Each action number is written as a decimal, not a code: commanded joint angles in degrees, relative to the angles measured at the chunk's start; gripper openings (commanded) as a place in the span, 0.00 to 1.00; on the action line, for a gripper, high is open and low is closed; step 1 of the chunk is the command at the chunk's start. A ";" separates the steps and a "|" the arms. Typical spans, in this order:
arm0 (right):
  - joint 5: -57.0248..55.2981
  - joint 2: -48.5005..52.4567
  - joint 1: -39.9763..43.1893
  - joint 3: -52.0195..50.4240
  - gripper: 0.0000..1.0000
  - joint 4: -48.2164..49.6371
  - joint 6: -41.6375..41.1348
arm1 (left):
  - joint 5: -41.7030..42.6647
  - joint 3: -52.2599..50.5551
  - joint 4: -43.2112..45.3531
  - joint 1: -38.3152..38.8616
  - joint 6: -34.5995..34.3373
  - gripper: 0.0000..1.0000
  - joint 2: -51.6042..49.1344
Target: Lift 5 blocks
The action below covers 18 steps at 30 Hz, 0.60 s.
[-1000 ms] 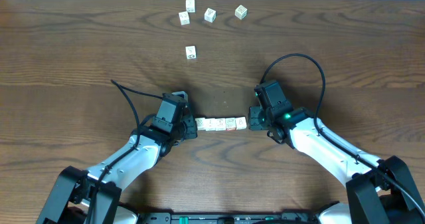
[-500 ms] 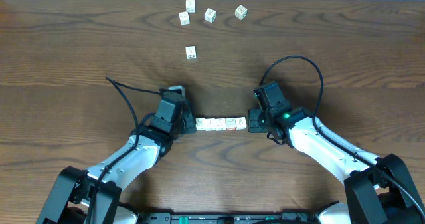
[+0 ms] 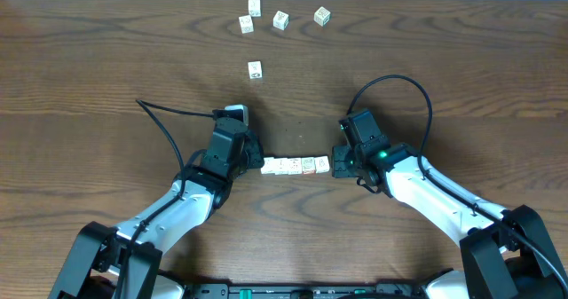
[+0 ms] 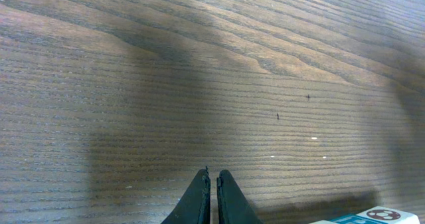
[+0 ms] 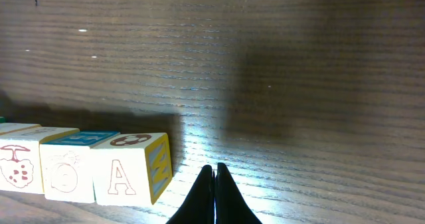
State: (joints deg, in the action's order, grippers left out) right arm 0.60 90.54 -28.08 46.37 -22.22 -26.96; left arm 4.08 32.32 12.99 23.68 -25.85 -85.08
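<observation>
Five blocks (image 3: 296,165) are lying end to end in a short straight row on the wooden table (image 3: 106,86), sitting around its middle from left to right and nearer the robot's side than the far edge; the left gripper (image 3: 258,163) is resting at the row's left end and the right gripper (image 3: 335,164) at its right end, each pointing down and toward the far edge; both claws are pressed together with no gap showing between the fingers, and neither is pinching anything; whether the tips are touching the outer blocks I cannot tell from above; in the right wrist view the end block (image 5: 129,167), printed with a letter A, is sitting flat on the wood just left of the closed tips; in the left wrist view only a corner of one block is peeking in at the lower right edge, apart from the closed fingers (image 4: 197,197); five loose cubes (image 3: 280,19) are lying well away, four bunched close to the far edge and a lone cube (image 3: 255,69) standing between them and the left gripper; open wood is stretching wide on both outer sides of the arms, and a broad band is running between the row and the lone cube; a black cable (image 3: 399,82) is looping above the right gripper
</observation>
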 commanded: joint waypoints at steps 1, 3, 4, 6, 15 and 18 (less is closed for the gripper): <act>0.13 0.50 0.24 0.33 0.01 -0.09 -0.85 | 0.04 0.07 0.22 -0.31 0.68 0.07 -0.81; 0.13 0.50 0.24 0.33 0.01 -0.09 -0.85 | 0.66 0.07 0.46 -0.26 0.68 0.07 -0.83; 0.13 0.50 0.24 0.33 0.01 -0.09 -0.85 | 0.83 0.07 0.72 -0.24 0.70 0.07 -0.94; 0.13 0.50 0.22 0.33 0.01 -0.09 -0.85 | 0.85 0.15 1.14 -0.24 0.70 0.07 -1.33; 0.13 0.50 0.24 0.33 0.01 -0.63 -0.83 | 4.46 2.75 1.27 -0.24 0.66 0.07 -4.57; 0.13 0.50 0.22 0.33 0.01 -0.79 -0.85 | 5.81 2.95 1.03 0.04 0.48 0.07 -4.83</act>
State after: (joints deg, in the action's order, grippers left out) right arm 0.67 90.54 -28.08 46.37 -22.90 -26.98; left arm 7.57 33.50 14.02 23.68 -25.69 -89.34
